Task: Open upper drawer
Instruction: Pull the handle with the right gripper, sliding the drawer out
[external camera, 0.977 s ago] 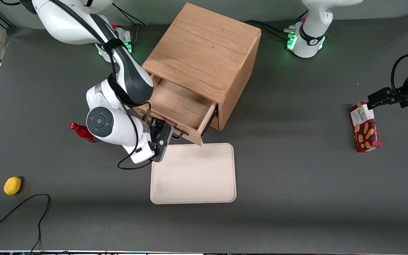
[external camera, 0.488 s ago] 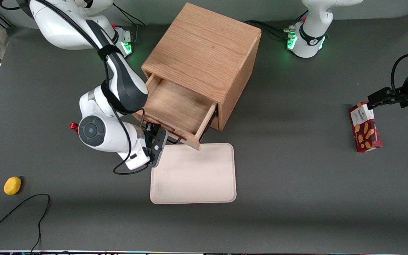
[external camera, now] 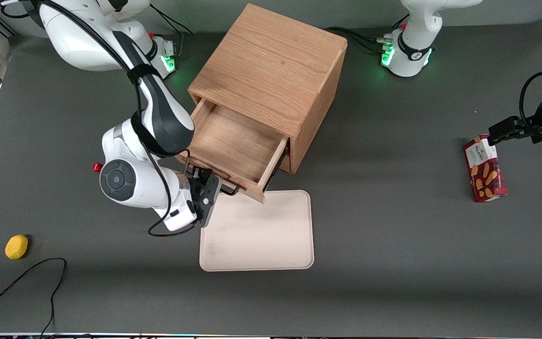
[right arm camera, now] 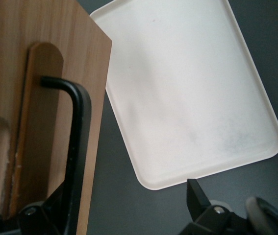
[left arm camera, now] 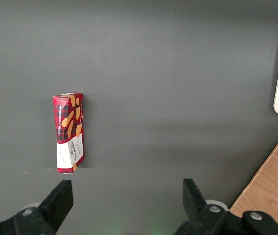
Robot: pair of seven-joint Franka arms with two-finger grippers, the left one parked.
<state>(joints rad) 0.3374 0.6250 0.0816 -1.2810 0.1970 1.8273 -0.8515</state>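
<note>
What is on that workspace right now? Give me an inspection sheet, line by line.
Surface: dark grey table, flat, no spills seen.
Job's things: upper drawer stands well out of the oak cabinet, nothing inside it; its black handle is intact.
Clutter: cream tray nearer the front camera than the cabinet, nothing on it; red bottle, mostly hidden by the arm, and yellow fruit toward the working arm's end; red biscuit box toward the parked arm's end.
Grippers: gripper at the drawer front, open, handle close beside one finger, not clamped.
Cables: loose black cable on the table by the yellow fruit.
Surroundings: pale items beyond the table's far left corner.
</note>
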